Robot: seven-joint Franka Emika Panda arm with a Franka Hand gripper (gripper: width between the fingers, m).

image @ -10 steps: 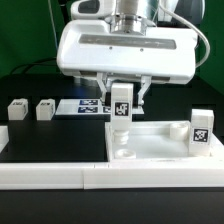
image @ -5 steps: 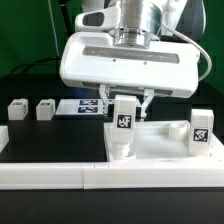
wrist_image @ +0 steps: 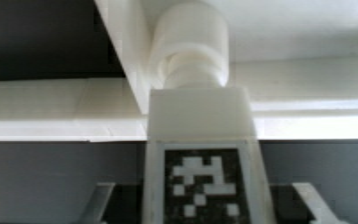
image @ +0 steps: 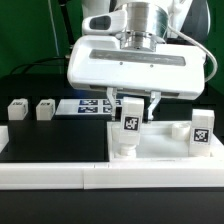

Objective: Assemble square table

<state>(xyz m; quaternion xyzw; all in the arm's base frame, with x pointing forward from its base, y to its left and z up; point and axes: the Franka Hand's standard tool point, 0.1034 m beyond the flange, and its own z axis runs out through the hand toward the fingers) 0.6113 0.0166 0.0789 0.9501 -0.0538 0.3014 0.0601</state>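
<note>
We see the gripper (image: pixel 131 104) clamped partway closed on an upright leg (image: pixel 129 122) (long axis vertical), right above the near corner socket (image: pixel 122 151) of the square table slab (image: pixel 166 147), on the exterior view's left.

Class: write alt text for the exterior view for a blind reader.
The gripper holds a tagged white leg upright at a corner socket of the square slab. Another leg stands on the slab; two more legs sit on the black table.

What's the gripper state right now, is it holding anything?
The gripper: closed on a white tagged leg, held upright at a corner of the square tabletop.
</note>
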